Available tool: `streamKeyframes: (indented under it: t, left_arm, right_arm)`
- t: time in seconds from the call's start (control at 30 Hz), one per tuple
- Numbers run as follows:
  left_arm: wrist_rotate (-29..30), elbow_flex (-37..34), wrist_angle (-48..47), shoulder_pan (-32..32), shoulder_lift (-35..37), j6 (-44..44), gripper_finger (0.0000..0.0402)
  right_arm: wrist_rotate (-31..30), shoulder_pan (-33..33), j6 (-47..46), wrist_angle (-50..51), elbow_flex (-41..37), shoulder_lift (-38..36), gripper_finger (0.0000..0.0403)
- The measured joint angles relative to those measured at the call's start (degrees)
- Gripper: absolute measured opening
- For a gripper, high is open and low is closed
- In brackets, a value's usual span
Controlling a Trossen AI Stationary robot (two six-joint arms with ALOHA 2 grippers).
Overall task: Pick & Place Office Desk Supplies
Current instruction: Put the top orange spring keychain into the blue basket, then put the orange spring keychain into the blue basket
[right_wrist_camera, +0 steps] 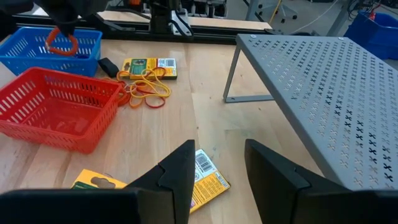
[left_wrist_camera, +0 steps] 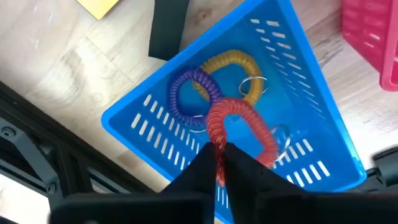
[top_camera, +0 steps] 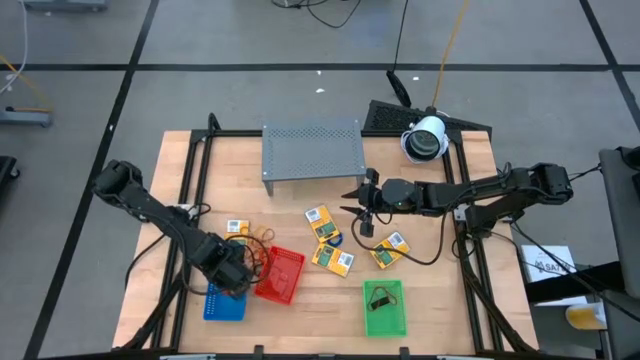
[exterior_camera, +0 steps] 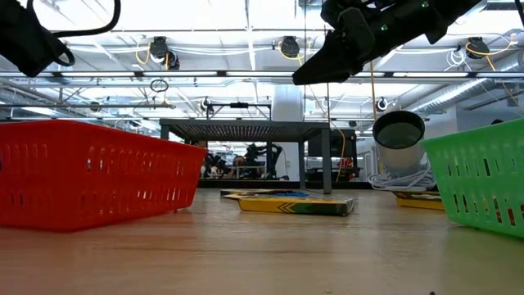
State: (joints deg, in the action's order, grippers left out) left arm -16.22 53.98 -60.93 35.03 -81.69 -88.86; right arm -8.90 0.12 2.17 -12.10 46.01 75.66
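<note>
My left gripper (left_wrist_camera: 219, 169) is over the blue mesh tray (left_wrist_camera: 155, 118), pointing steeply down and shut on a red coil loop (left_wrist_camera: 245, 124). A purple coil (left_wrist_camera: 186, 93) and a yellow coil (left_wrist_camera: 233, 62) lie on the tray's floor. From the right wrist view, the red loop (right_wrist_camera: 62, 43) hangs at the height of the blue tray's rim (right_wrist_camera: 37, 53). My right gripper (right_wrist_camera: 217, 171) waits open in the air above the table's middle (top_camera: 360, 212). Yellow packets (top_camera: 330, 240) and rubber bands (top_camera: 262, 238) lie flat on the table. My left gripper pinches one strand of the red coil loop (left_wrist_camera: 217, 146) between its two fingers, coming from above. The rest of the loop hangs below the fingers inside the blue tray. Whether its lower end rests on the tray's floor, I cannot tell.
A red tray (top_camera: 282, 275) stands right beside the blue one, and a green tray (top_camera: 385, 310) with a small dark item stands near the front edge. A grey perforated rack (top_camera: 312, 150) is at the back, with a white round device (top_camera: 425, 138) beside it.
</note>
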Motion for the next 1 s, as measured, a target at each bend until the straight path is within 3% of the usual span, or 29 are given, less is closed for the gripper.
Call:
streamKeyframes:
  t: [0.23, 0.67, 1.0]
  left_arm:
    - [1.48, 0.02, -0.08, 0.0, 0.0, 0.02, 0.0086]
    - [1.86, 0.81, -0.43, -0.52, 0.66, -0.91, 0.013]
    - [18.87, 4.11, -0.91, -2.7, 4.61, 0.23, 0.0131]
  right_arm:
    - [-0.01, 0.0, 0.0, 0.09, 0.01, 0.0, 0.0132]
    - [-0.01, 0.0, 0.0, 0.13, -0.02, 0.0, 0.0132]
    - [-0.01, 0.0, -0.02, 0.18, -0.02, -0.02, 0.0132]
